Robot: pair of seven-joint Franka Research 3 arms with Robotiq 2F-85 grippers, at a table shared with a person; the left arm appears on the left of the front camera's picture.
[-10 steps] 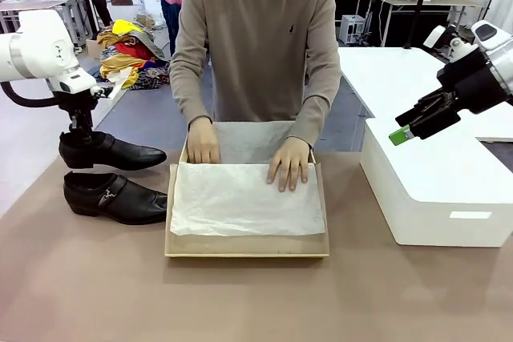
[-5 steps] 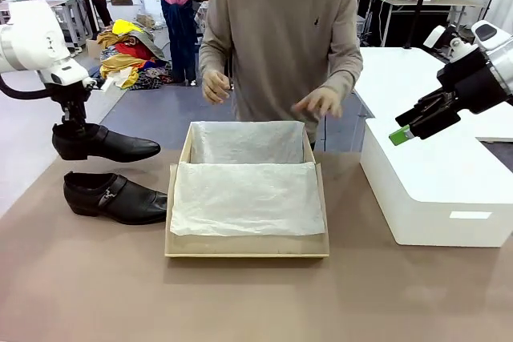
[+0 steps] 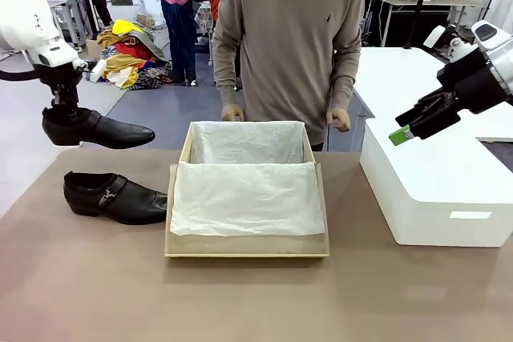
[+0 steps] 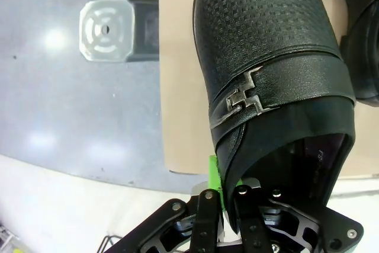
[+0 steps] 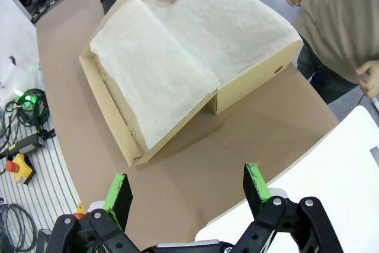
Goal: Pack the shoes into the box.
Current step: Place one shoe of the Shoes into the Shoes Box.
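Clamped the left gripper (image 3: 64, 108) (image 4: 228, 189) on the heel rim of one glossy black shoe (image 3: 100, 130) and held it in the air at far left, sole roughly level, toe pointing toward the box (image 3: 247, 247). From the left wrist, showed textured leather and a small metal buckle strap (image 4: 243, 96) on that shoe, with a green pad pressed to the outside of the collar. Showed the second shoe (image 3: 116, 196) flat on the brown table (image 3: 240, 302), below the raised one and just beside the box's left wall. Placed at table centre: open cardboard box lined with white tissue paper (image 3: 244, 198). Kept above a larger white box (image 3: 437, 190) at right: right gripper (image 3: 405, 132) (image 5: 188, 186), fingers spread apart, nothing between them. At the far side, a person (image 3: 292, 38), one hand (image 3: 232, 112) and the other hand (image 3: 340, 120) low near the box's far edge, not touching it.
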